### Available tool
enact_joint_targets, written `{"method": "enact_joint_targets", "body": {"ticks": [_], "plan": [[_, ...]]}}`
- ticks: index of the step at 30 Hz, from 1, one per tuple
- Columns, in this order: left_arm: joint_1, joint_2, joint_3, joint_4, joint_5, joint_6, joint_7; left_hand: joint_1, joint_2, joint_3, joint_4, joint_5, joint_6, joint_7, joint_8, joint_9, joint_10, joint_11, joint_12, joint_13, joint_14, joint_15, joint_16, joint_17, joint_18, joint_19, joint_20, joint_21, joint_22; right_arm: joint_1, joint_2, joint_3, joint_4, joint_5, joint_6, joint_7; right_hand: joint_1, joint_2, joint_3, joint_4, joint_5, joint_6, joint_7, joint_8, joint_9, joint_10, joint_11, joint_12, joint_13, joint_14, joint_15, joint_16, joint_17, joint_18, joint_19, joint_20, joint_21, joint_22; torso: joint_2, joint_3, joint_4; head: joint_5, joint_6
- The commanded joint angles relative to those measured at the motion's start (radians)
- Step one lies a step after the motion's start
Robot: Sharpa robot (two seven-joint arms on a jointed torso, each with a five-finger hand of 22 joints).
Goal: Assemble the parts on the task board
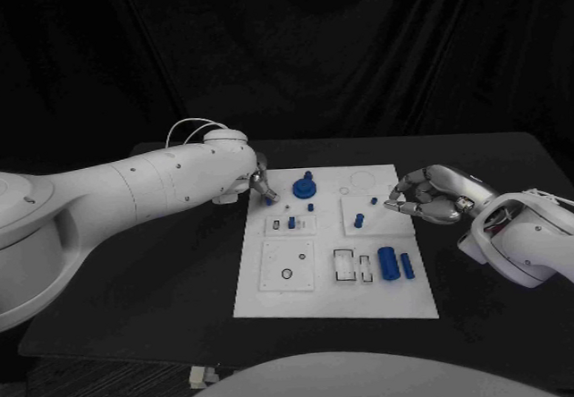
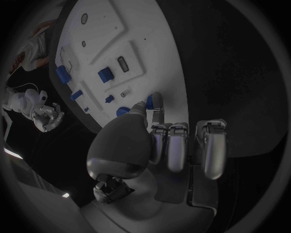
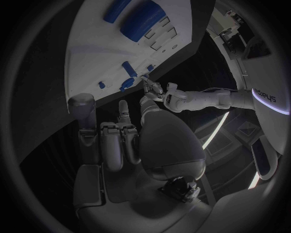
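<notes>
My left hand [image 1: 253, 184] pinches a small blue part [image 1: 270, 199] at the task board's [image 1: 331, 299] far left corner, just beside the round blue part [image 1: 304, 188]. My right hand [image 1: 429, 195], fingers curled on nothing, hovers at the board's right edge. Bare counter [image 1: 163, 286] flanks the board.

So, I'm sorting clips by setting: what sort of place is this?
Probably a robotics lab or demo booth: a black table against dark drapes, a white task board with small blue parts, and nothing domestic about.
</notes>
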Motion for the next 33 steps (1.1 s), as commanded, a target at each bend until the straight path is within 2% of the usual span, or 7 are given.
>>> {"method": "enact_joint_targets", "body": {"ticks": [1,7,9,10,17,28,33], "plan": [[-0.003,0.003,0.001,-0.002,0.052,0.004,0.011,0.038,-0.005,0.017,-0.008,0.039,-0.007,-0.007,-0.008,0.007,0.104,-0.007,-0.001,0.263,0.104,-0.003,0.003,0.263,0.000,0.075,-0.004,-0.005,0.244,-0.003,0.000,0.001,0.002,-0.002,-0.004,-0.007,0.008,-0.001,0.001,-0.002,0.004,-0.008,0.001,0.007,0.001,0.102,0.000,0.004,0.263,0.106,-0.001,0.003,0.263,0.019,-0.005,0.000,-0.007,0.088,0.000,-0.0001,0.0001,0.001,0.000],[-0.004,0.002,0.001,-0.003,0.066,0.001,0.010,0.096,-0.012,0.048,-0.025,0.069,-0.011,-0.009,-0.010,0.017,0.104,-0.010,-0.001,0.263,0.104,-0.006,0.003,0.263,0.001,0.075,-0.006,-0.005,0.244,-0.003,0.001,0.001,-0.001,-0.002,-0.003,-0.009,0.008,-0.001,0.001,-0.001,0.005,-0.008,0.000,0.008,0.002,0.102,0.000,0.004,0.263,0.106,-0.001,0.003,0.263,0.019,-0.005,0.000,-0.006,0.089,0.000,-0.0003,0.0000,0.002,0.000],[-0.004,0.000,0.001,-0.002,0.067,-0.001,0.008,0.109,-0.013,0.064,-0.025,0.035,-0.012,-0.009,-0.011,0.021,0.104,-0.010,-0.001,0.263,0.104,-0.006,0.003,0.263,0.001,0.075,-0.007,-0.006,0.244,-0.003,0.001,0.001,-0.002,-0.002,-0.002,-0.010,0.008,-0.001,0.001,-0.001,0.005,-0.008,0.000,0.008,0.002,0.102,0.000,0.004,0.263,0.106,-0.001,0.003,0.263,0.019,-0.005,0.000,-0.006,0.089,0.000,0.0001,0.0001,0.002,0.000],[-0.004,-0.001,0.001,0.000,0.068,-0.002,0.007,0.125,-0.016,0.090,-0.024,-0.016,-0.014,-0.009,-0.013,0.024,0.104,-0.010,-0.001,0.263,0.104,-0.007,0.003,0.263,0.001,0.075,-0.008,-0.006,0.244,-0.003,0.002,0.001,-0.002,-0.002,-0.001,-0.011,0.008,-0.001,0.001,-0.001,0.005,-0.008,0.000,0.008,0.002,0.102,0.000,0.004,0.263,0.106,-0.001,0.003,0.263,0.019,-0.005,0.000,-0.006,0.089,0.000,0.0000,0.0002,0.003,0.000],[-0.004,-0.022,0.001,0.029,0.070,-0.011,-0.024,0.166,-0.046,0.177,-0.035,-0.007,-0.014,-0.008,-0.013,0.036,0.104,-0.011,-0.001,0.263,0.104,-0.007,0.003,0.263,0.001,0.076,-0.009,-0.006,0.244,-0.003,0.002,0.001,-0.003,-0.002,0.000,-0.013,0.008,-0.001,0.002,-0.001,0.005,-0.008,0.000,0.008,0.002,0.102,0.000,0.004,0.263,0.106,-0.001,0.003,0.263,0.020,-0.006,0.000,-0.009,0.088,0.000,0.0001,0.0004,0.007,0.000],[0.032,-0.128,0.001,0.212,0.071,-0.009,-0.092,0.140,-0.107,0.314,-0.025,-0.017,-0.016,-0.006,-0.009,0.056,0.104,-0.009,-0.001,0.263,0.104,-0.006,0.003,0.263,0.002,0.073,-0.007,-0.013,0.242,-0.003,0.001,0.001,-0.006,-0.002,0.002,-0.016,0.008,0.000,0.002,-0.001,0.006,-0.008,0.000,0.009,0.002,0.102,0.000,0.004,0.263,0.106,-0.001,0.003,0.263,0.020,-0.006,0.000,-0.010,0.088,-0.001,-0.0002,0.0002,0.009,0.000],[0.048,-0.165,0.001,0.284,0.106,0.000,-0.120,0.133,-0.113,0.329,-0.023,-0.022,-0.016,-0.006,-0.009,0.059,0.104,-0.009,-0.001,0.263,0.104,-0.006,0.003,0.263,0.003,0.072,-0.007,-0.015,0.241,-0.004,0.005,0.001,-0.008,-0.002,0.004,-0.017,0.008,0.000,0.002,-0.001,0.006,-0.008,0.000,0.009,0.002,0.102,0.000,0.004,0.263,0.106,-0.001,0.003,0.263,0.020,-0.006,0.000,-0.010,0.088,0.000,0.0000,0.0007,0.013,0.000]]}}
